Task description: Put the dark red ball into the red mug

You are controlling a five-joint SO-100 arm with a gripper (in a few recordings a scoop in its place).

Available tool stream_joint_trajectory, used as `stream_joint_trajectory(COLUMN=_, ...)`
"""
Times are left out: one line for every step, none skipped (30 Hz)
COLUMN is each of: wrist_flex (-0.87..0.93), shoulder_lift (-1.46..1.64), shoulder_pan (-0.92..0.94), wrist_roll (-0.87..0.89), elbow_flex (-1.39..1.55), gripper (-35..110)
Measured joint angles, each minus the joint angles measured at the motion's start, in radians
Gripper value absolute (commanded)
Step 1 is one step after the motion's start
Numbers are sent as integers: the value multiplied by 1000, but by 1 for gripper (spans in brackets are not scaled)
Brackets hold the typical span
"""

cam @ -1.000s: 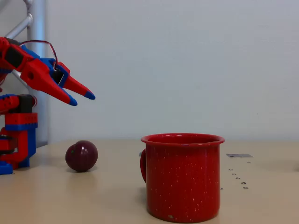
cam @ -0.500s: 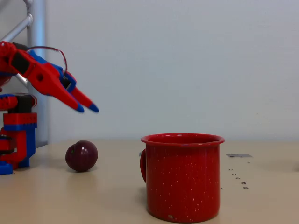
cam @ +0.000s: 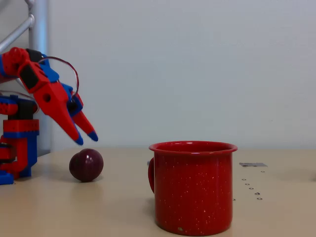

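In the fixed view the red-and-blue arm slants down to the right, its gripper (cam: 86, 139) with 2 blue-tipped fingers slightly parted and empty just above the dark red ball (cam: 86, 165), which rests on the table (cam: 74, 207) left of the red mug (cam: 193, 187).

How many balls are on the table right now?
1. The dark red ball sits on the table at the left of the fixed view, just below the claw and left of the red mug. The mug's inside is hidden, so another could be in there.
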Motion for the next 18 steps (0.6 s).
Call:
stream_joint_trajectory(wrist_flex=-8, shoulder_lift=-18, shoulder_pan=-3, wrist_roll=0, elbow_flex=0, gripper=37)
stream_joint_trajectory(wrist_flex=-17, shoulder_lift=-37, shoulder_pan=-3, wrist_roll=0, elbow_flex=0, gripper=37)
stream_joint_trajectory(wrist_flex=-21, shoulder_lift=-54, shoulder_pan=-2, wrist_roll=0, elbow_flex=2, gripper=37)
stream_joint_trajectory(wrist_flex=-23, shoulder_lift=-71, shoulder_pan=-2, wrist_roll=0, elbow_flex=9, gripper=37)
stream_joint_trajectory(wrist_flex=-32, shoulder_lift=-94, shoulder_pan=-3, wrist_roll=2, elbow_flex=17, gripper=37)
stream_joint_trajectory(wrist_flex=-46, shoulder_lift=-98, shoulder_pan=-3, wrist_roll=2, elbow_flex=25, gripper=37)
stream_joint_trajectory(wrist_flex=-60, shoulder_lift=-109, shoulder_pan=-3, wrist_roll=2, elbow_flex=37, gripper=37)
stream_joint_trajectory(wrist_flex=-71, shoulder_lift=-110, shoulder_pan=-3, wrist_roll=2, elbow_flex=48, gripper=37)
stream_joint_trajectory(wrist_flex=-78, shoulder_lift=-110, shoulder_pan=-5, wrist_roll=3, elbow_flex=57, gripper=37)
stream_joint_trajectory(wrist_flex=-78, shoulder_lift=-110, shoulder_pan=-5, wrist_roll=3, elbow_flex=61, gripper=37)
stream_joint_trajectory(wrist_flex=-78, shoulder_lift=-110, shoulder_pan=-5, wrist_roll=5, elbow_flex=66, gripper=37)
stream_joint_trajectory(wrist_flex=-78, shoulder_lift=-110, shoulder_pan=-5, wrist_roll=3, elbow_flex=66, gripper=37)
stream_joint_trajectory(wrist_flex=-78, shoulder_lift=-110, shoulder_pan=-5, wrist_roll=3, elbow_flex=66, gripper=37)
stream_joint_trajectory(wrist_flex=-78, shoulder_lift=-110, shoulder_pan=-5, wrist_roll=3, elbow_flex=66, gripper=37)
stream_joint_trajectory(wrist_flex=-78, shoulder_lift=-110, shoulder_pan=-9, wrist_roll=3, elbow_flex=69, gripper=37)
stream_joint_trajectory(wrist_flex=-78, shoulder_lift=-110, shoulder_pan=-20, wrist_roll=8, elbow_flex=72, gripper=37)
stream_joint_trajectory(wrist_flex=-78, shoulder_lift=-110, shoulder_pan=-21, wrist_roll=11, elbow_flex=72, gripper=37)
stream_joint_trajectory(wrist_flex=-78, shoulder_lift=-110, shoulder_pan=-18, wrist_roll=11, elbow_flex=72, gripper=37)
